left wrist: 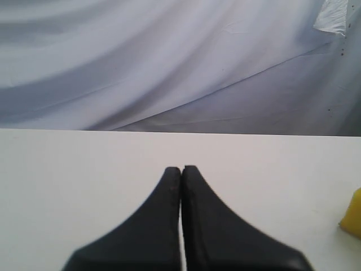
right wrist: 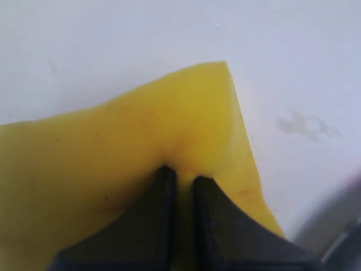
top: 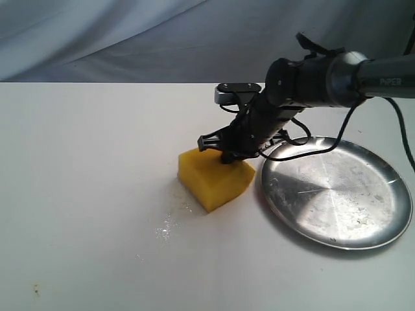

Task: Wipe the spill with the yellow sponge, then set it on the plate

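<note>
Sponge [top: 211,181] rests on desk [top: 84,194], not yet on plate [top: 337,194], which lies just beside sponge. Your right hand [top: 228,155] is nearly closed, pinching sponge top. Foam dimples around that pinch, so expect it soft, light, squashy, heavier if soaked. Take hold across thick middle, not thin corner. Pale smear [right wrist: 307,125] on desk near sponge corner, likely spill. Your left hand [left wrist: 181,168] is pressed fully together, empty.

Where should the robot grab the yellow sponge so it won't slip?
Pinch the top of the yellow sponge from above, as the right gripper does: it rests on the table with its top free, and the soft foam dents between the jaws, so they bite in.
</note>
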You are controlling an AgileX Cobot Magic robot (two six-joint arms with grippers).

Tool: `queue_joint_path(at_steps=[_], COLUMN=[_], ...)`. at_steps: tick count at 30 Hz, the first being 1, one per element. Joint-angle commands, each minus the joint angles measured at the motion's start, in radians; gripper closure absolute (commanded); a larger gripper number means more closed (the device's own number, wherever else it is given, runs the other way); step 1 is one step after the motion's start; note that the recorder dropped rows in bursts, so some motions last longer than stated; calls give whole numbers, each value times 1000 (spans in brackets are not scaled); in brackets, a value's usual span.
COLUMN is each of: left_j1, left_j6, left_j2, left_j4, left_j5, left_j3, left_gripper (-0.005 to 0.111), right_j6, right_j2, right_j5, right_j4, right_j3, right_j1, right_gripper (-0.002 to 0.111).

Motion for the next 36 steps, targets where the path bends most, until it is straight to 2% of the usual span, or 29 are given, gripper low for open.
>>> queue_joint_path(at_steps=[1, 9, 16, 21, 27, 31, 36], left_j1=[-1, -1, -1, -1, -1, -1, -1], left_j6=[-3, -1, -3, -3, -1, -1, -1], left_j2=[-2, -2, -2, -2, -2, -2, -2], left_j4=[1, 1, 1, 1, 1, 1, 1], left_j5=[-4, -4, -4, -4, -4, -4, -4], left_j3=[4, 4, 4, 4, 4, 4, 4], left_gripper=[105, 105, 105, 105, 105, 105, 105], right_j6=[-22, -37, -37, -36, 4, 12, 31], right_j2=[36, 23, -84, -152, -156, -140, -47], right_j5=[22, 113, 30, -33, -56, -73, -2], right_j4=[13, 9, 9, -8, -28, -21, -21], right_j3=[-13, -9, 162, 282, 294, 248, 100], right_j1=[79, 188, 220, 173, 88, 51, 42], right_gripper=[108, 108, 108, 108, 108, 108, 108])
